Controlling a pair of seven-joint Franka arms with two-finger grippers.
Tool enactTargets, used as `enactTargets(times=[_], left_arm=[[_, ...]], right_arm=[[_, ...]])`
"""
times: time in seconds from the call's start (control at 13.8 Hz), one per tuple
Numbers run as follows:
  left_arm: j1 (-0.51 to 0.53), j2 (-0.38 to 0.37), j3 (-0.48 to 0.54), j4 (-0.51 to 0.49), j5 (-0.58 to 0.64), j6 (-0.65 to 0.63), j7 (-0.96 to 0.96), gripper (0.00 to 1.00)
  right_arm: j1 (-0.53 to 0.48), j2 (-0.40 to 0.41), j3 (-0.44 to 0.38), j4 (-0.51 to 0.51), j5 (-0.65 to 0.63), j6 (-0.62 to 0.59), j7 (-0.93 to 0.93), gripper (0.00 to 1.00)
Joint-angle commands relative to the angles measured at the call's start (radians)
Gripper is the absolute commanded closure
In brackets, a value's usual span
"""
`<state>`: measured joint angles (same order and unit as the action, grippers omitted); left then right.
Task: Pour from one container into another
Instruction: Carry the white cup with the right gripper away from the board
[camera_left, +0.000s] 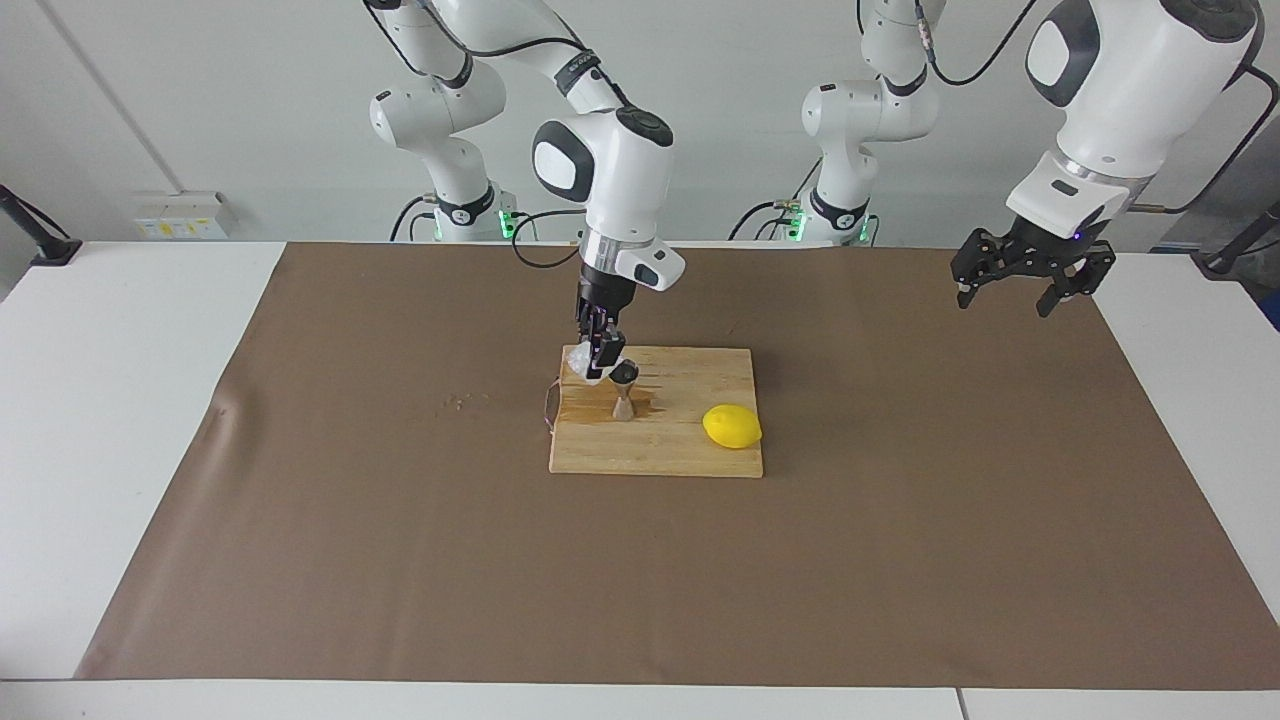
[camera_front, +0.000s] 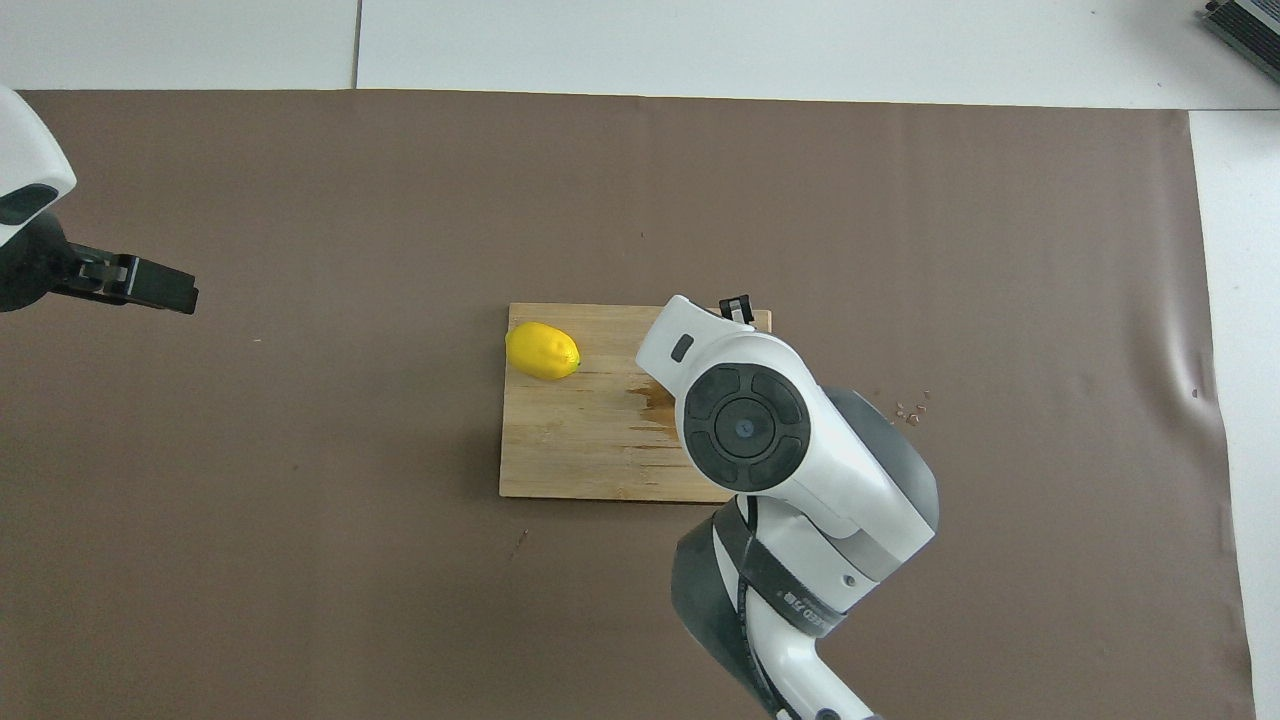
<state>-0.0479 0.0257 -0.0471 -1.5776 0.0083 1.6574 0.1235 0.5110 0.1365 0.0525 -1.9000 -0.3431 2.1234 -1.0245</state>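
In the facing view, the right gripper (camera_left: 598, 358) hung over the corner of the wooden cutting board (camera_left: 690, 450) nearest the robots toward the right arm's end, its fingers clamped on the clear ribbed cup (camera_left: 578, 360). The cup was tipped, its mouth leaning toward the steel jigger (camera_left: 623, 392), which stood upright on the board directly beside and slightly below it. That is the relation the pour turns on: the jigger's open top lay just under and to the side of the cup's lip, toward the left arm's end. A dark wet patch stained the board around the jigger's foot (some liquid, I judge, had missed). A lemon (camera_left: 732, 426) lay on the same board, apart from the jigger. The left gripper (camera_left: 1030, 275) waited in the air over the brown mat's edge, jaws apart and empty, far from the work.

In the overhead view, the right arm's wrist hid cup and jigger alike; only one fingertip (camera_front: 737, 308) showed past it, at the board's edge farthest from the robots. The lemon (camera_front: 542, 351) and the stain were plain.
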Motion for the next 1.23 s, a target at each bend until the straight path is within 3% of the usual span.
enactTargets(times=[0.0, 0.65, 1.16], left_arm=[[0.008, -0.026, -0.004, -0.025, -0.010, 0.005, -0.007, 0.00], [0.006, -0.026, -0.004, -0.025, -0.010, 0.007, -0.007, 0.00], [0.006, -0.026, -0.004, -0.025, -0.010, 0.007, -0.007, 0.00]], right_arm=[[-0.028, -0.014, 0.006, -0.001, 0.068, 0.003, -0.011, 0.72], [-0.123, -0.055, 0.007, -0.008, 0.288, -0.002, -0.120, 0.72], [-0.339, -0.054, 0.004, -0.034, 0.608, 0.001, -0.494, 0.72]])
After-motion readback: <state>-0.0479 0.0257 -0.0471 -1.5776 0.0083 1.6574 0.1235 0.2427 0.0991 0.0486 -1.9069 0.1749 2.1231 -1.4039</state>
